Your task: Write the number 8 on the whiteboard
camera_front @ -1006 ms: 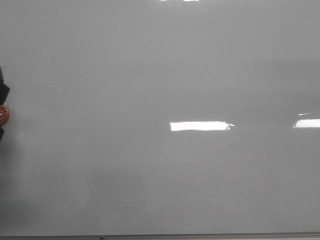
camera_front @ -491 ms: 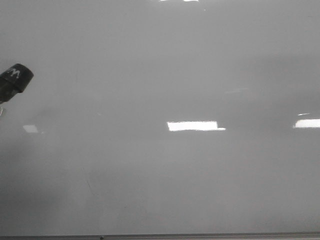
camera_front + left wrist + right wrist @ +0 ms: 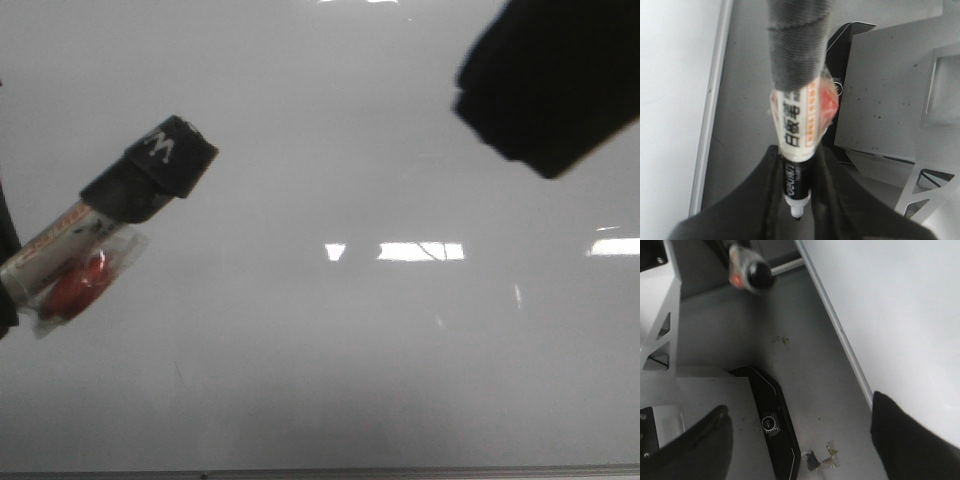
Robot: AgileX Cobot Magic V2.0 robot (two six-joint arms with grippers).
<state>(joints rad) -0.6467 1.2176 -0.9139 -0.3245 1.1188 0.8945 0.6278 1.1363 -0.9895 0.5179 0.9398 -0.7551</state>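
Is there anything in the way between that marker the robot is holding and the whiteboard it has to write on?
Nothing visible. The marker, held in the left gripper, hangs before the bare whiteboard; the right gripper is off to the other side.

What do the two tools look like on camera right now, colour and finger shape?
Both look matte black. The left tool shows two dark, smooth fingers tapering upward. The right tool shows broad, rounded black fingers set wide apart. No cables or markings are visible on either.
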